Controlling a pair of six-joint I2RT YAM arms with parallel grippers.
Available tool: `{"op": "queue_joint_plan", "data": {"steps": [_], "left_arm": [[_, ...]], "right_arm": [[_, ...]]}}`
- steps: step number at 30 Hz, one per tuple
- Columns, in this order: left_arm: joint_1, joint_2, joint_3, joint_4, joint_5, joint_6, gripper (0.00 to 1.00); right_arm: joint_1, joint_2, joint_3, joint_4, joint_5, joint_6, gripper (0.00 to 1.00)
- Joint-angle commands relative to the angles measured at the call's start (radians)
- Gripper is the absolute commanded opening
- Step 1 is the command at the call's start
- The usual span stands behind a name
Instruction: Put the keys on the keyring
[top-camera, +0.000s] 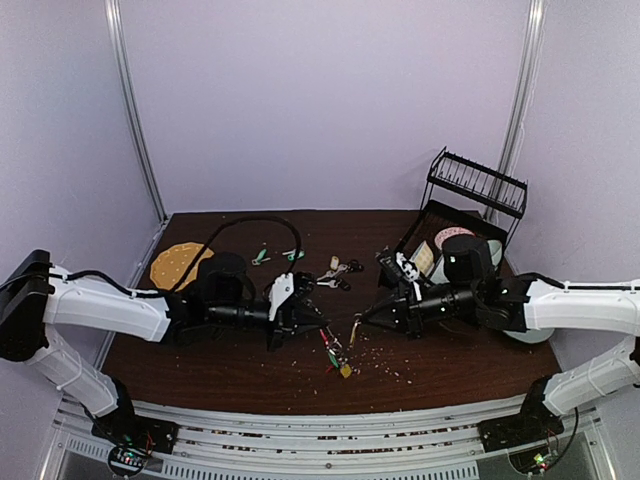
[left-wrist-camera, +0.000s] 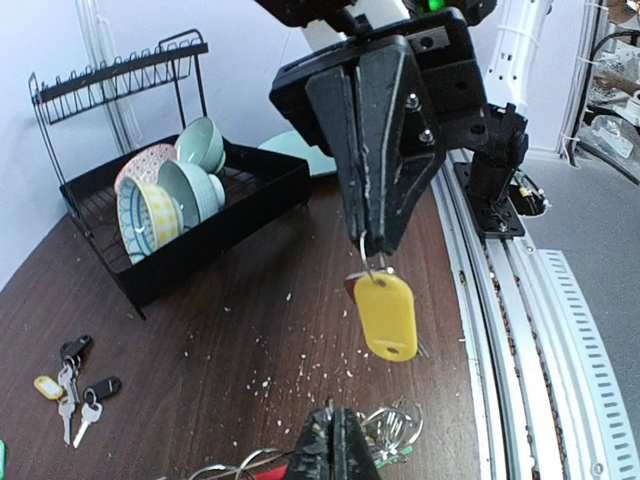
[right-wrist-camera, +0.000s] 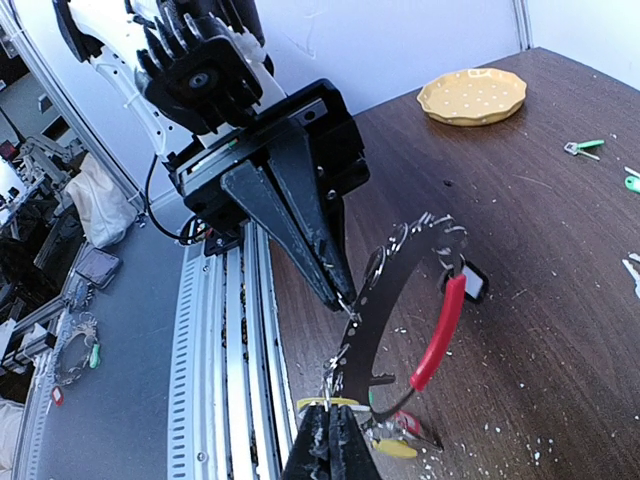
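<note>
My left gripper is pinched shut on the silver beaded-chain part of the keyring. It holds the loop and its glossy red arc upright above the crumb-speckled wooden table for threading. My right gripper, also closed, nips the thin wire ring of a yellow-tagged key, which dangles close beside it. The loose keys lie farther back.

The right claw runs off the bottom edge of its own view and covers the lower end of the keyring and part of a yellow tag. The left claw is cropped likewise, hiding part of the keys behind it. From above, the right arm hides most of a pale plate on the desk
</note>
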Motion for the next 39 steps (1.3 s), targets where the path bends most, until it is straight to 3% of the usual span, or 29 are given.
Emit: {"op": "queue_joint_plan", "data": {"steps": [1,5,11,17,39], "left_arm": [[-0.012,-0.027,0.057,0.107,0.068,0.114,0.0],[-0.024,-0.033,0.069,0.136,0.066,0.132,0.0],[-0.087,-0.01,0.114,0.147,-0.102,0.163,0.0],[-0.12,0.012,0.136,0.146,-0.162,0.175,0.0],[-0.136,0.01,0.132,0.178,-0.159,0.136,0.0]], "right_arm": [[0.004,-0.054,0.019,-0.002,-0.037,-0.006,0.0],[0.009,-0.058,0.028,-0.034,-0.042,-0.026,0.0],[0.012,-0.036,0.05,-0.001,-0.093,-0.032,0.0],[0.008,-0.029,0.053,-0.008,-0.05,-0.048,0.0],[-0.038,-0.036,-0.01,0.158,-0.051,0.017,0.0]]}}
